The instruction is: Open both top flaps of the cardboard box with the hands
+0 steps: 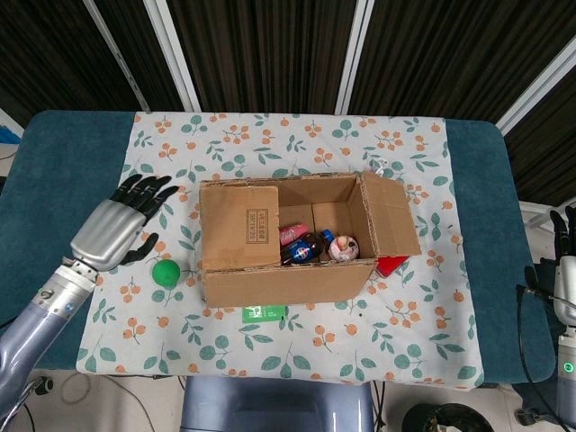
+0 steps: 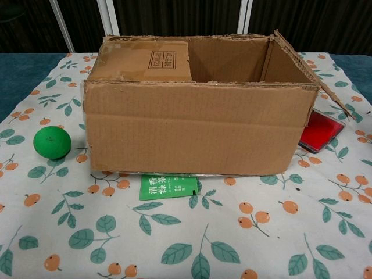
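Note:
The cardboard box [image 1: 297, 279] [image 2: 197, 128] stands mid-table on the floral cloth. Its left top flap [image 1: 240, 225] [image 2: 148, 61] lies flat over the left half of the opening. The right flap [image 1: 390, 213] [image 2: 311, 64] is folded outward and leans away from the box. My left hand [image 1: 120, 229] hovers left of the box with fingers spread, holding nothing, a short gap from the left wall. Only part of my right hand [image 1: 566, 261] shows at the right edge of the head view, far from the box. Neither hand appears in the chest view.
A green ball [image 1: 164, 273] [image 2: 52, 142] lies left of the box, just below my left hand. A green packet [image 1: 265, 313] [image 2: 167, 187] pokes out under the front wall. A red item [image 1: 390, 265] [image 2: 321, 131] sits by the right wall. Bottles and small items [image 1: 319, 245] lie inside.

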`<state>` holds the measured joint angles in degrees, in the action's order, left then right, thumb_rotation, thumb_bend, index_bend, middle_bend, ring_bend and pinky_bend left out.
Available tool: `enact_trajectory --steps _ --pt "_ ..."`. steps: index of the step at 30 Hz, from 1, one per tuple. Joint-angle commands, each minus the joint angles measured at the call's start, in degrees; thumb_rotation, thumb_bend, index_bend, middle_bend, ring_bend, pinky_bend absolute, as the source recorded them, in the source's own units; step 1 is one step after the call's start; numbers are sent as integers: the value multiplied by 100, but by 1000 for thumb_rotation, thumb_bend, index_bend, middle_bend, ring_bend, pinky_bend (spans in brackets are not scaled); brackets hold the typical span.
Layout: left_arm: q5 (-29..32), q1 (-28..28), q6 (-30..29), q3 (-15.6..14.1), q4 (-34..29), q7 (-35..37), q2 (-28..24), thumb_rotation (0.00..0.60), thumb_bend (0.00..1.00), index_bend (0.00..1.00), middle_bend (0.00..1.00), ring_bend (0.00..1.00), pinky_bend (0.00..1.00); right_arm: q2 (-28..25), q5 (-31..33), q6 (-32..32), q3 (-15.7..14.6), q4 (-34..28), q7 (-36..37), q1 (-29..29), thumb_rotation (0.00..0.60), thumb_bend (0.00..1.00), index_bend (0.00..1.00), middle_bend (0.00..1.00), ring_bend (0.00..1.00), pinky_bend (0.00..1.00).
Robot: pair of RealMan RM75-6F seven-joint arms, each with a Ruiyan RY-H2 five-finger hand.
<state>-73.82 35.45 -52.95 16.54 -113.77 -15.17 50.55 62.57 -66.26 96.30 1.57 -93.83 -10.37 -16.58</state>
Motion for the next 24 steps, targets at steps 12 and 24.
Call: enact_trajectory --steps 12,24 --pt "1376 3444 4106 380 1063 -412 -350 600 1000 0 24 0 64 431 -342 -151 335 715 679 264 600 395 61 21 59 237" --pt "2191 6055 5545 -1415 2825 918 684 600 1000 13 67 0 85 468 -380 -350 565 807 892 401 600 397 81 21 59 238"
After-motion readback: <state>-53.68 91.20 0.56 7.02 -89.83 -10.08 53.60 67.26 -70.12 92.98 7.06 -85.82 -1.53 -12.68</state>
